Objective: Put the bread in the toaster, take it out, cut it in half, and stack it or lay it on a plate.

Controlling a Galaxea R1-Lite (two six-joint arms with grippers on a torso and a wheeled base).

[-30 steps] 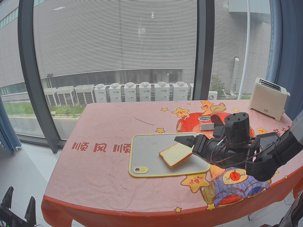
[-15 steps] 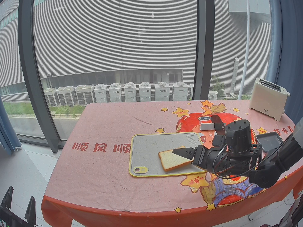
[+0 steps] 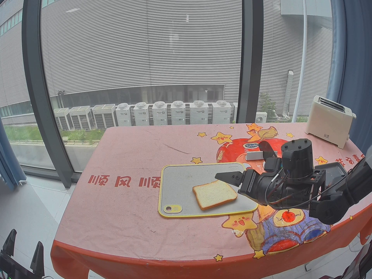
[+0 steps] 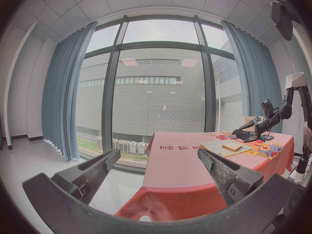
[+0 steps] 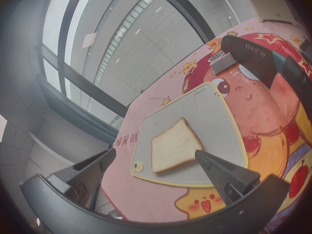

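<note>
The bread [image 3: 214, 194] lies flat on the near right part of the grey, yellow-rimmed cutting board [image 3: 180, 186], and since a second ago the right tool has drawn back a little toward the board's right edge. That tool stands wide open with nothing in it. Its own wrist view looks down between its two spread fingers [image 5: 227, 174] at the slice [image 5: 175, 145], lying on the board [image 5: 214, 117] apart from both of them. The same view shows a black-bladed knife [image 5: 252, 57] just beyond the board's far right corner, which the head view half hides behind the arm. From the left wrist view the slice [image 4: 232, 145] is small and far off, with the right tool [image 4: 244, 133] raised beside it. The left tool [image 4: 158, 151] hangs low, off the near left corner of the counter [image 3: 128, 210], jaws parted and empty. A white toaster [image 3: 329, 121] sits at the counter's far right corner, well apart from the bread.
</note>
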